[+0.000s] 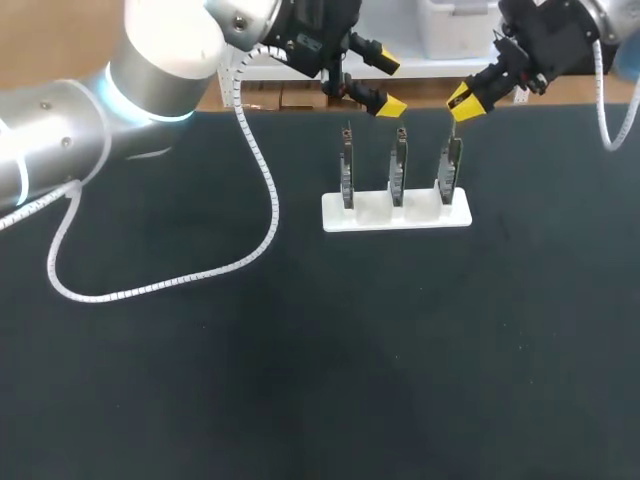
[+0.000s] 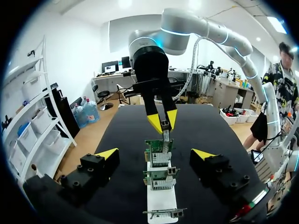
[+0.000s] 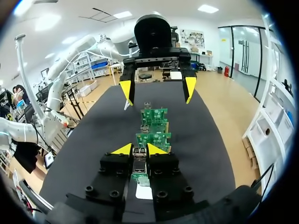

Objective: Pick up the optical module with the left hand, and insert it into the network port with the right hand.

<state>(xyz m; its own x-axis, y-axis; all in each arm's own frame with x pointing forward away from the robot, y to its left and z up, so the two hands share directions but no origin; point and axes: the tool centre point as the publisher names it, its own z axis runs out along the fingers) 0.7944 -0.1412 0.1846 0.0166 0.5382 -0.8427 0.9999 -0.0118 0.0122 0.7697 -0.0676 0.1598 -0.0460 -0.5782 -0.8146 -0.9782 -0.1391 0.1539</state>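
— Optical module (image 3: 140,165): where is it?
— Between the fingers of the right claw (image 3: 139,149), which is clamped on it from both sides, yellow tips nearly together.
— And under that claw?
— Three green boards (image 1: 399,165) stand upright in a row in a white holder (image 1: 395,213) on the black table (image 1: 300,350). The end board (image 1: 449,172) is straight beneath the right claw. The module's lower end meets that board's top edge. Whether it sits in a port I cannot tell.
— The left claw (image 2: 155,153)?
— Spread wide, gripping nothing. It hangs above the table at the other end of the row. The boards line up ahead of it, one behind another, with the right claw over the farthest.
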